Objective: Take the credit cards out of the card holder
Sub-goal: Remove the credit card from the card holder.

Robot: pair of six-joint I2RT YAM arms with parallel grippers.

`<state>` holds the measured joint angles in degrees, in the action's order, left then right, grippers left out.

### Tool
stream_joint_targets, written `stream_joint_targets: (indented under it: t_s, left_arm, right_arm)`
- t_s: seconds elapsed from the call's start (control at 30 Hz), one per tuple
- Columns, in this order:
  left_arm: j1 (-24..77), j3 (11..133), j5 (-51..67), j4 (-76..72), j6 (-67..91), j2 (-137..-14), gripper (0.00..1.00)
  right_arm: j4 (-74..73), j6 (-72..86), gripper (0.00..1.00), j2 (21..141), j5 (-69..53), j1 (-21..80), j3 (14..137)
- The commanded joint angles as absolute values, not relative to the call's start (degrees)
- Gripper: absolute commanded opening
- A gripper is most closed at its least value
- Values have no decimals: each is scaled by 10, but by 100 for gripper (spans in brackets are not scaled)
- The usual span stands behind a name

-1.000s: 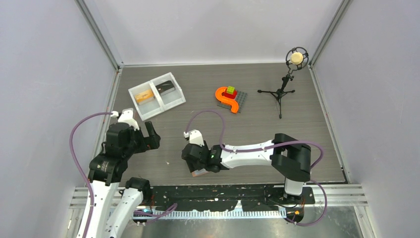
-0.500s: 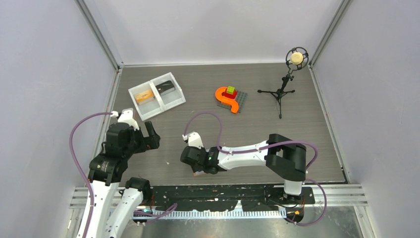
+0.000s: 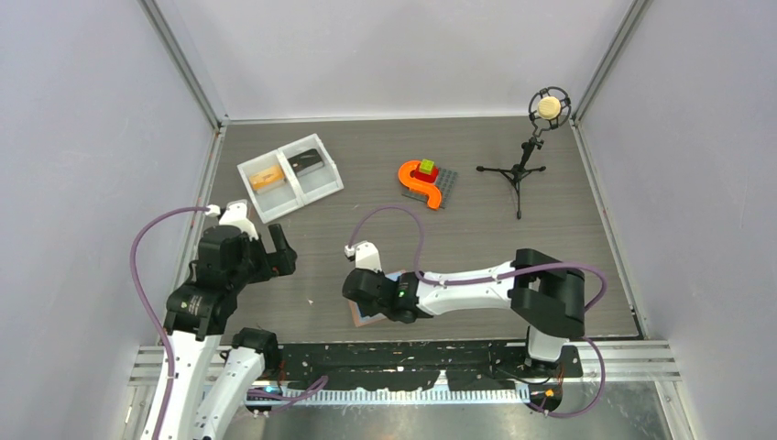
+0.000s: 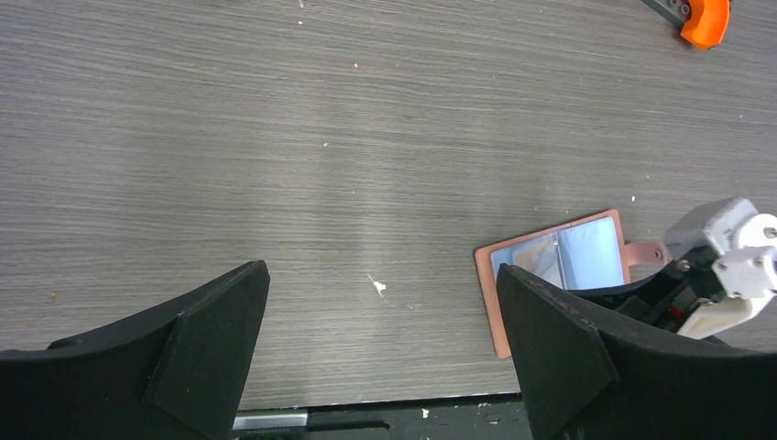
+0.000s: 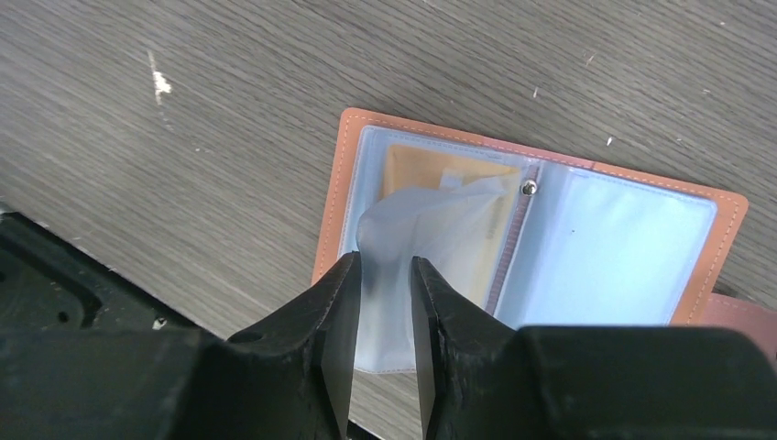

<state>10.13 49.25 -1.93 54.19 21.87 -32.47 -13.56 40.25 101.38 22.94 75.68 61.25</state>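
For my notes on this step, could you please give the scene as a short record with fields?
Card holder: open, flat on the table
Right jaws: pinching its light blue sleeve
Left jaws: wide open, empty, over bare table
Card inside: tan, under that sleeve
Tray: dark card and tan item, separate compartments

Grey wood-grain table (image 3: 476, 247), pale lilac walls (image 3: 403, 55)
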Motion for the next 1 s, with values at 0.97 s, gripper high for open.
stream_joint_targets:
  t_s: [0.97]
  left_arm:
    - [135,341,230,348,371,-439,65]
  right_arm:
    - [251,468,16,836,-3,606,333]
